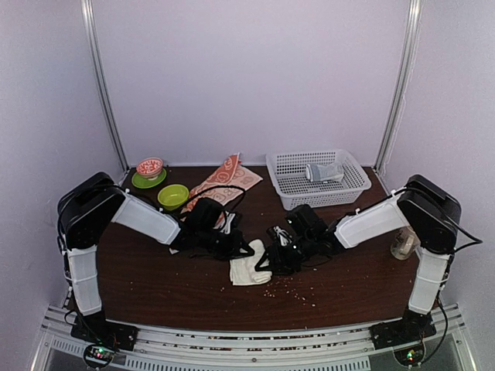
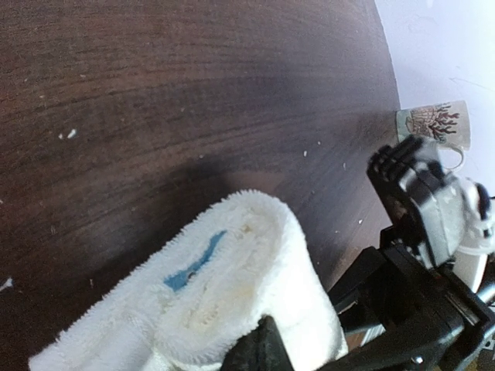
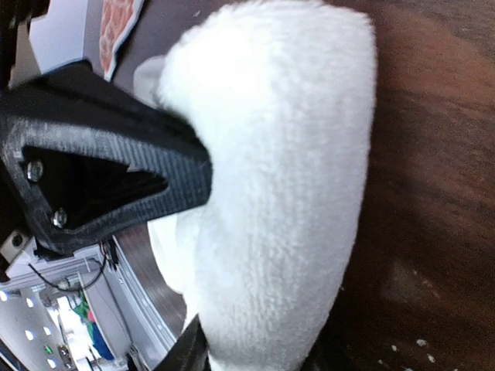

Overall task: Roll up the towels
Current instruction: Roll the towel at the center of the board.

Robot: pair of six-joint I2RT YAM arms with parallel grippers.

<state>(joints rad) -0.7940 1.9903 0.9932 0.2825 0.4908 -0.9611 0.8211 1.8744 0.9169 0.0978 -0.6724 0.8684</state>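
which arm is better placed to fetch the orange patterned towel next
Left: the orange towel lies just behind the left gripper, while the right gripper is at the cream towel, farther off.

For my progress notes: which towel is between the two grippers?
The cream-white towel, between the left gripper and right gripper. The orange-red towel lies farther back, away from both.

**Legible markings: none**

No text, number or brand can be read in any view. Nearest candidates: a small blue mark (image 2: 197,264) on the cream-white towel (image 2: 247,297), too blurred to read, and a dark branching print on the mug (image 2: 435,124) right of that towel.
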